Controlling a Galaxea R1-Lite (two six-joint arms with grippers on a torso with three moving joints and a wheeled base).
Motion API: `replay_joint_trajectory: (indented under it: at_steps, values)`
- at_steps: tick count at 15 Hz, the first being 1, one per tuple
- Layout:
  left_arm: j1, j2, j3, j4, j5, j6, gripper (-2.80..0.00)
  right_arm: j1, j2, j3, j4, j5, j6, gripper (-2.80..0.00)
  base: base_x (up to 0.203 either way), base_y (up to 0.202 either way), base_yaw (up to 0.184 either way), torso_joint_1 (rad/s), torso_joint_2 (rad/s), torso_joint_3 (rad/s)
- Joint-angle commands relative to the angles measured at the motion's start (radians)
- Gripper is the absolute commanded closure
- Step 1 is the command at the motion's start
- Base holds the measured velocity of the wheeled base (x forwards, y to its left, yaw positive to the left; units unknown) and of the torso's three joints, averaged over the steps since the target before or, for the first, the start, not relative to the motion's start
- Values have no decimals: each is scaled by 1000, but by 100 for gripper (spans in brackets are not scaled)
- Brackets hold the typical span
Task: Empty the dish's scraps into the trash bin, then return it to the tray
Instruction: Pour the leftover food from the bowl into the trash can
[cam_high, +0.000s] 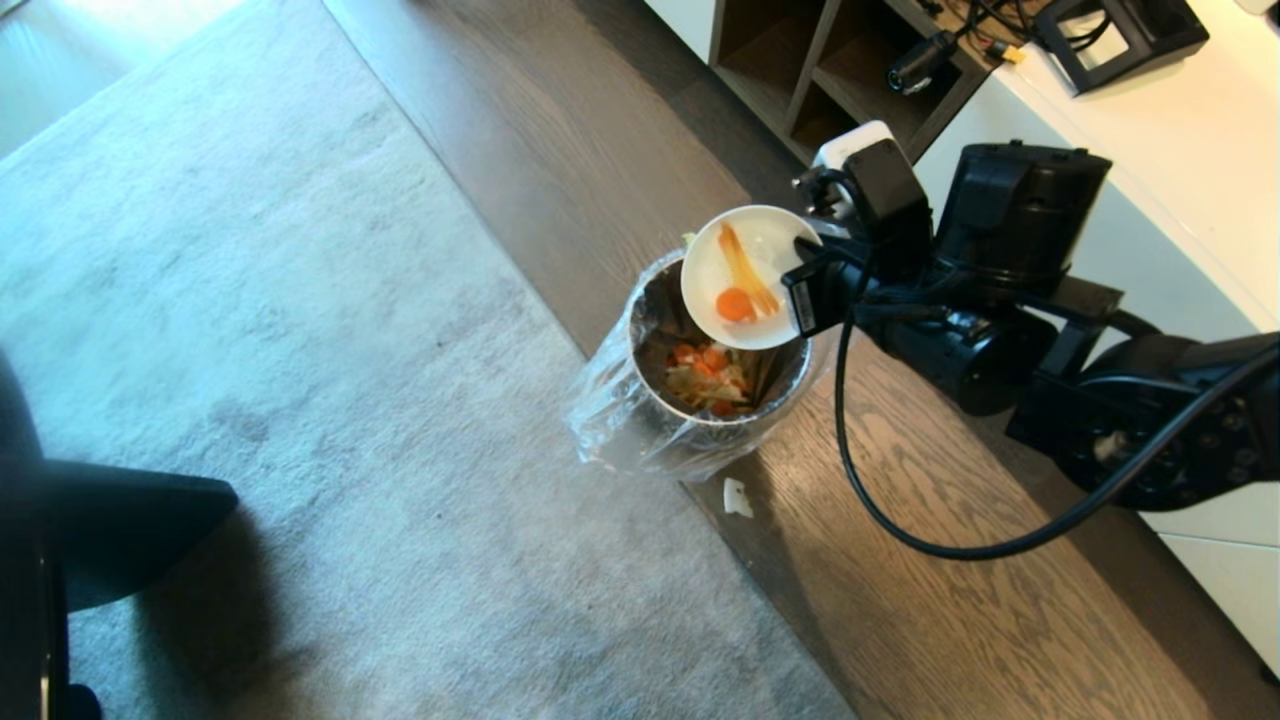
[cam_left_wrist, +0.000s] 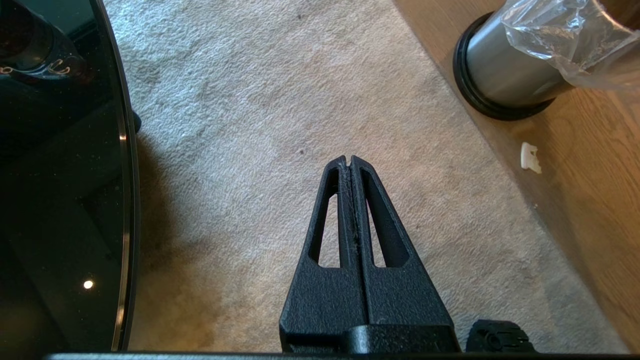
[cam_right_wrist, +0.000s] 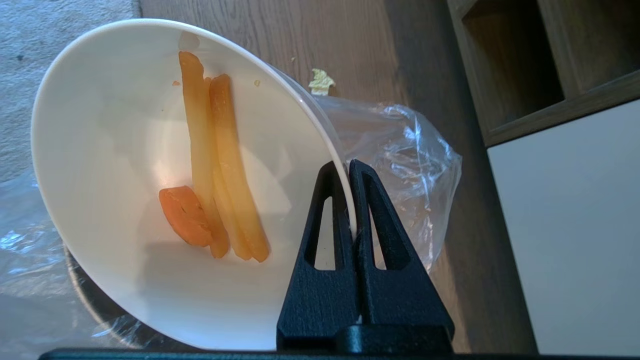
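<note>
Right claw (cam_high: 800, 262): clamped on bowl (cam_high: 745, 275) rim, tipping it over bin (cam_high: 700, 400) just below so scraps (cam_right_wrist: 215, 170) slide out; several cling inside. Left claw (cam_left_wrist: 350, 162): closed, empty, parked over carpet.

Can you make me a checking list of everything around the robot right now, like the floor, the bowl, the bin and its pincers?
Surface: grey carpet beside wood floor.
Job's things: dish tilted over trash bin; scraps still stuck inside dish; more food in bin. Tray: nothing seen.
Clutter: small white bit on floor by bin.
Pincers: right pincer shut on dish rim; left pincer shut, empty, above carpet.
Cables: black cable looping under right arm.
Surroundings: wooden shelf, white cabinet.
</note>
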Motion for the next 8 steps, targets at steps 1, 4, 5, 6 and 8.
replay_joint_trajectory:
  at_steps: [1,4,5,6,8]
  values:
    - [0,0,0,-1,0,0,0,0,19,11,-46,-2,-64,0,0,0,0,0,0,0]
    - [0,0,0,-1,0,0,0,0,23,20,-99,-2,-169,0,0,0,0,0,0,0]
    - [0,0,0,-1,0,0,0,0,28,28,-121,-2,-206,0,0,0,0,0,0,0]
    - [0,0,0,-1,0,0,0,-1,33,33,-160,-2,-243,0,0,0,0,0,0,0]
    - [0,0,0,-1,0,-2,0,-1,49,32,-224,-2,-324,0,0,0,0,0,0,0]
